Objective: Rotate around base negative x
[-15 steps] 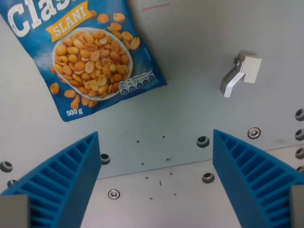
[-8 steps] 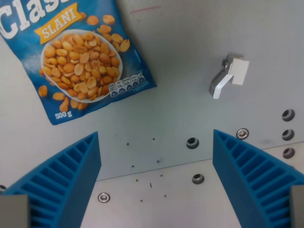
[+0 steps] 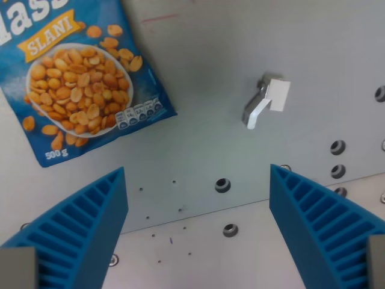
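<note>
One glossy blue peanut bag [image 3: 72,90] lies flat at the wrist view's upper left on the grey metal table [image 3: 198,72]. One small white angular bracket [image 3: 264,101] sits well right of it. The gripper [image 3: 198,232] shows two ribbed blue fingers [image 3: 78,235] spread wide apart, holding nothing, above several round screw holes.

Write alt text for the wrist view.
An open gripper with two blue ribbed fingers hovers over a grey table, holding nothing. A blue peanut bag lies at upper left; a small white clip at upper right.
</note>
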